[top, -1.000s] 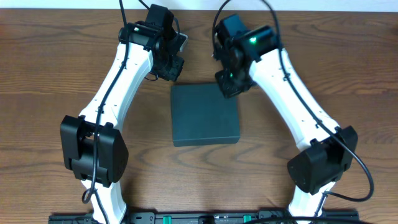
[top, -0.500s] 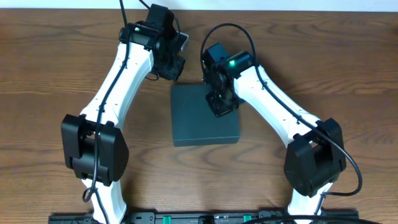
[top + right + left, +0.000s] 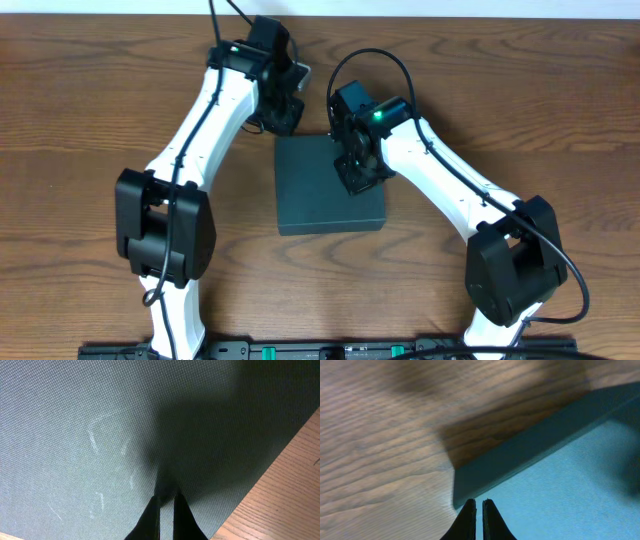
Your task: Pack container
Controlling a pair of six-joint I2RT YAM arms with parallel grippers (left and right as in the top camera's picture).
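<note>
Table [image 3: 80,120]: brown wood grain is seen across the whole overhead view; everything else is carried on it.

Container [image 3: 315,205]: a dark teal-green, roughly square, shallow box is laid flat at the centre of the table, between the two arms, with its lid closed. Faint pale scuffs are seen on the matte lid in the right wrist view.

Left arm [image 3: 215,120]: white links with black joints are stretched from the 7 o'clock side of the table up toward 12 o'clock.

Right arm [image 3: 440,180]: it is stretched from the 5 o'clock side toward the centre, its wrist held over the container.

Left gripper [image 3: 282,120]: the fingers are pressed together with nothing pinched between them – the tips are placed at the container's 11 o'clock corner. The lid is not touched by them.

Right gripper [image 3: 358,170]: the fingers are pressed together and nothing is held – the tips are set on the lid toward its 1 o'clock part, where they are met by their own shadow.
</note>
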